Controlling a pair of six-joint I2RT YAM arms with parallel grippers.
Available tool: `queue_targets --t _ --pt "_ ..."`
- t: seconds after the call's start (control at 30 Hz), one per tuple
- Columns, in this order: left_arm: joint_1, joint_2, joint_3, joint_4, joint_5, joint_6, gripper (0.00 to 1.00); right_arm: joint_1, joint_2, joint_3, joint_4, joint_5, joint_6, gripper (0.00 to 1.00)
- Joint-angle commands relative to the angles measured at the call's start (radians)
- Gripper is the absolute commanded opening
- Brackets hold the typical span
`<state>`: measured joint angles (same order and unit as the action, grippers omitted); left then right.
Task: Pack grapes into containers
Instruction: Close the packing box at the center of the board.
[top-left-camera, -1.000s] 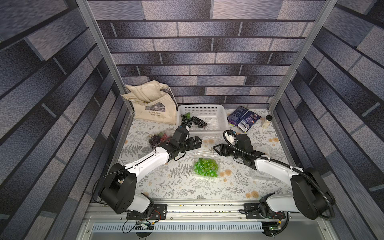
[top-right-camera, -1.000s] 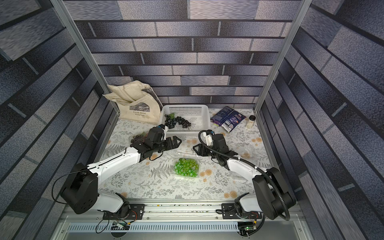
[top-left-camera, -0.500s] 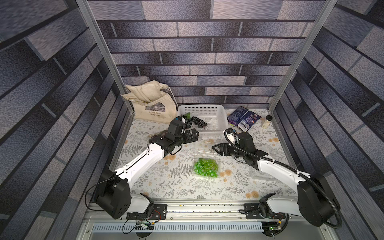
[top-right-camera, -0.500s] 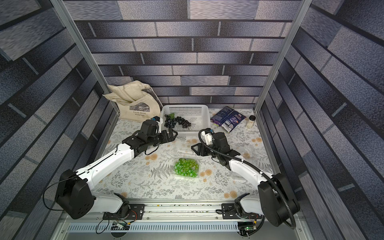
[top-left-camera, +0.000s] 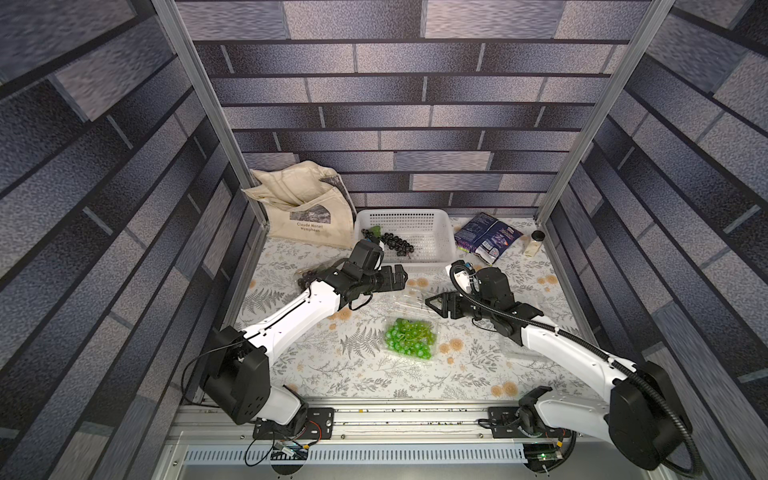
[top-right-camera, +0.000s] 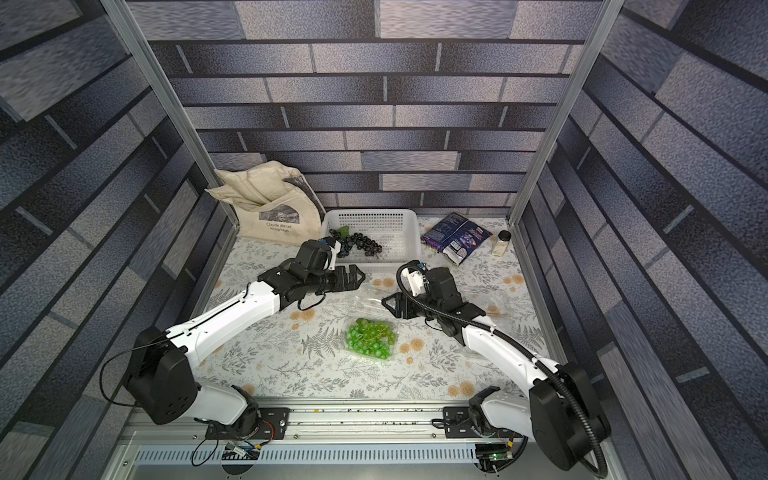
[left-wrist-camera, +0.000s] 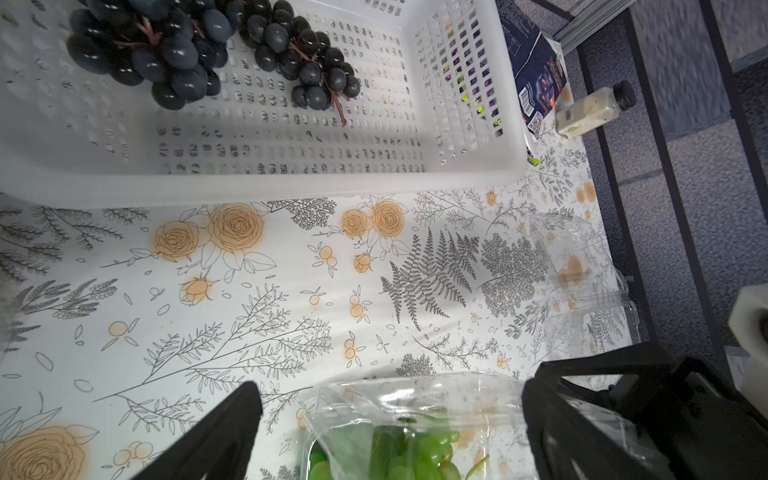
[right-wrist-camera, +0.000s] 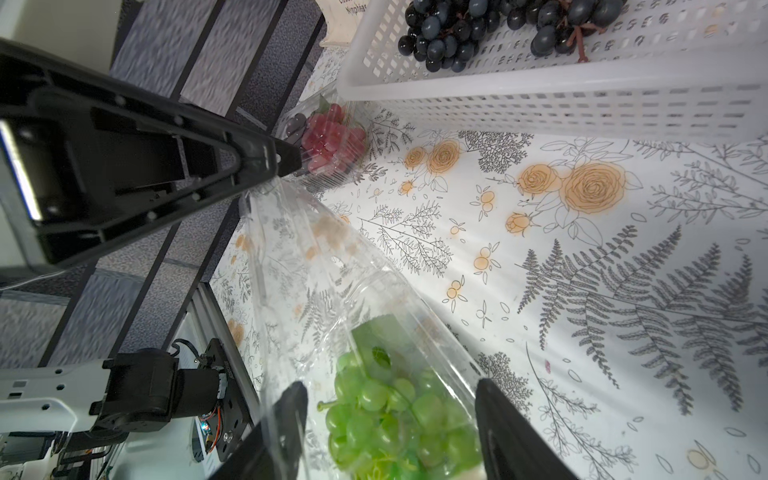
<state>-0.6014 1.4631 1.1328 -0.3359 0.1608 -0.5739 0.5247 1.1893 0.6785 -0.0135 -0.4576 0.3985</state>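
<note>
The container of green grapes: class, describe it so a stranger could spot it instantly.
Start at the white basket at the back of the flowered table. Nearer the front, mid-table, lies a clear clamshell box. Only it holds bright green grapes.

Two arms, same build. Left arm (top-left-camera: 291, 320) and right arm (top-left-camera: 573, 359) had long white shells on the links and black housings at the joints. Shoulder housings (top-left-camera: 237, 382) were large, rounded and black, with small holes in the face.

The right arm carried a ribbed black conduit (top-left-camera: 451, 280). The left had only a thin black cable (top-left-camera: 185, 374) looping off the shoulder.

Left gripper (top-left-camera: 404, 279) and right gripper (top-left-camera: 430, 305) were matt black. Jaws were triangular and webbed, with small screws (right-wrist-camera: 178, 120) along them.

A white block (top-left-camera: 457, 273) with a blue plug sat on the right wrist. Black base plates (top-left-camera: 316, 417) were bolted to an aluminium rail (top-left-camera: 415, 419). A small board (top-left-camera: 291, 449) with coloured wires hung below the left base.
</note>
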Motion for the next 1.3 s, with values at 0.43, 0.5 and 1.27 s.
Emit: queue_targets --t 0.43,0.5,1.27 --pt "-0.072 0.000 0.019 -0.067 0.045 0.060 1.00 0.042 -0.163 0.048 -0.222 0.017 -0.039 0.68" --pt "-0.086 0.000 0.017 -0.073 0.046 0.062 1.00 0.050 -0.192 0.050 -0.253 0.025 -0.039 0.68" --pt "-0.228 -0.056 -0.089 -0.115 -0.003 0.035 1.00 0.296 -0.361 0.043 -0.566 0.225 0.009 0.61"
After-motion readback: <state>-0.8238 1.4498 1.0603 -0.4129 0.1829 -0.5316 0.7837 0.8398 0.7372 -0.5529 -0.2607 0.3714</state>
